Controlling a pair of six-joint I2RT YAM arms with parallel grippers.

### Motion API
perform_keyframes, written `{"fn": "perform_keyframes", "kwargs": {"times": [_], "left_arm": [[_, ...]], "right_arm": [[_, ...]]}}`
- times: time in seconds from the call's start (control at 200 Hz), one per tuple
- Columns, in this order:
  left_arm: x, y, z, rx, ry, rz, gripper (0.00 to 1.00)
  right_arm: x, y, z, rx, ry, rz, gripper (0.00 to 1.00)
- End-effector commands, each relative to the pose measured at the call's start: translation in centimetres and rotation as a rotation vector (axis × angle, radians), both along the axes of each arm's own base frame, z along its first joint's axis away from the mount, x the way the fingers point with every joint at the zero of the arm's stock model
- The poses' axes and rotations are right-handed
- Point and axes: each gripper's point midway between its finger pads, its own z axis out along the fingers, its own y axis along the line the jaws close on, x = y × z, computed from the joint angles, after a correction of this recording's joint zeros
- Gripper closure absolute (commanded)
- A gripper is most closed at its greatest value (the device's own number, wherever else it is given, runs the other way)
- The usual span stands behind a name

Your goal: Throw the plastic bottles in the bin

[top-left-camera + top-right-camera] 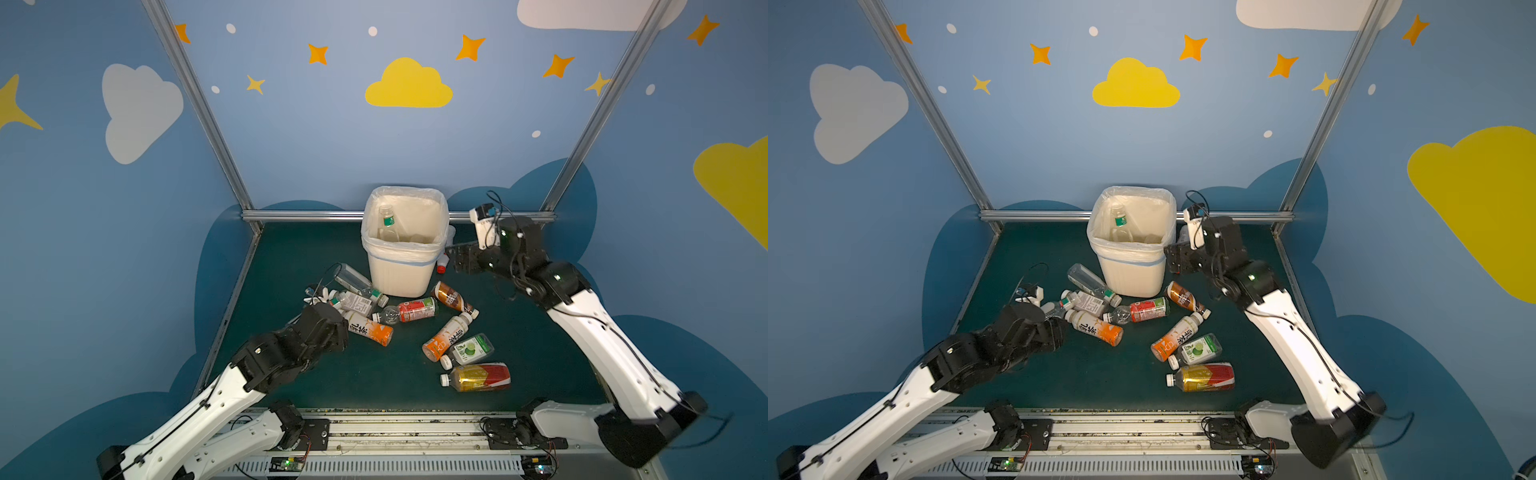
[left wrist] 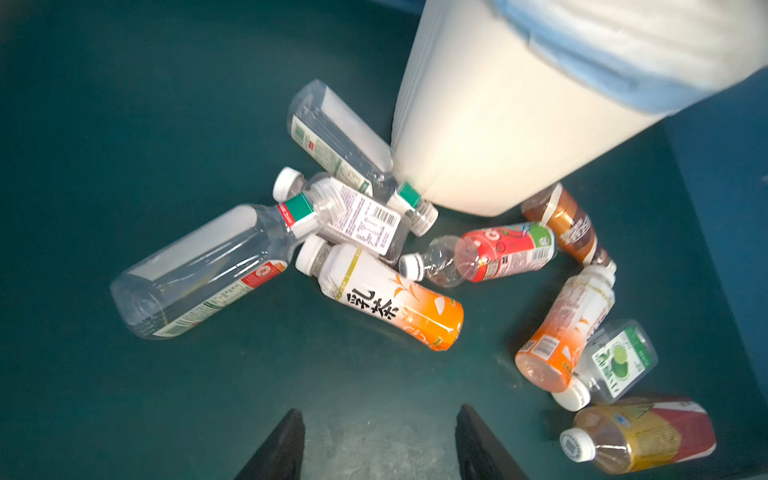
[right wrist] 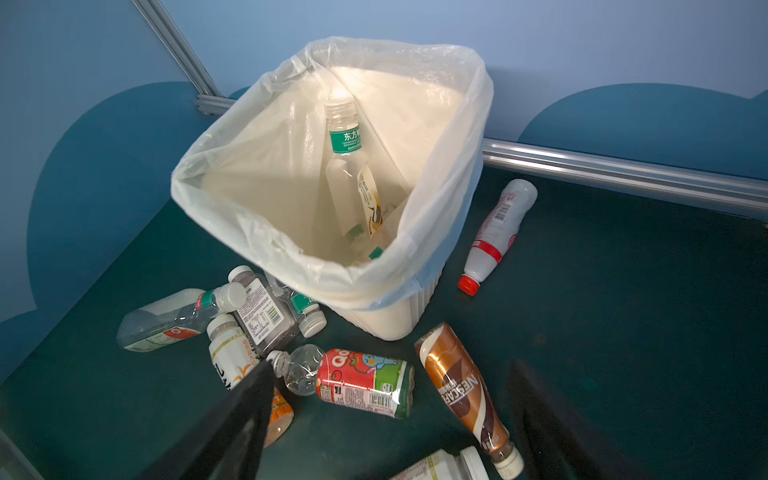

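Plastic bottles (image 1: 415, 309), clear with bright labels, lie toppled.

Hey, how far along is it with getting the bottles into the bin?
Done: at least one bottle sits inside the bin. In hand: nothing. The right gripper is open beside the rim, and the left gripper is open over the mat. Left: about ten bottles, a pile before the bin and a red-capped bottle beside it.

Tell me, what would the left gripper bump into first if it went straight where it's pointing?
Most likely the orange-and-white bottle, lying just ahead of the left gripper in the left wrist view. Nothing shows between them, though depth is hard to judge.
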Motion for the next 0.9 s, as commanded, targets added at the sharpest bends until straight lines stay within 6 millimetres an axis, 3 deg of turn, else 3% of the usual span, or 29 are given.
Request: {"fn": "perform_keyframes", "kwargs": {"times": [0.0,0.17,0.355,0.671,0.891], "left_arm": [[0.0,-2.0,-1.2,0.013,0.055,-0.099,0.41],[0.7,-5.3,-2.7,0.02,0.079,-0.226,0.41],[1.4,-10.3,-3.4,0.065,0.067,-0.384,0.42],[3.1,-20.7,-6.0,0.097,0.132,-0.568,0.45],[3.6,-26.1,-9.1,0.152,0.27,-0.688,0.51]], "right_arm": [[-2.4,-2.4,-4.4,-0.041,0.124,-0.049,0.13],[-6.0,-4.6,-9.8,-0.057,0.275,-0.076,0.13],[-7.1,-6.8,-14.2,-0.034,0.398,-0.162,0.13],[-6.4,-9.3,-17.7,0.028,0.506,-0.245,0.13],[-6.4,-10.0,-18.1,0.07,0.515,-0.252,0.14]]}}
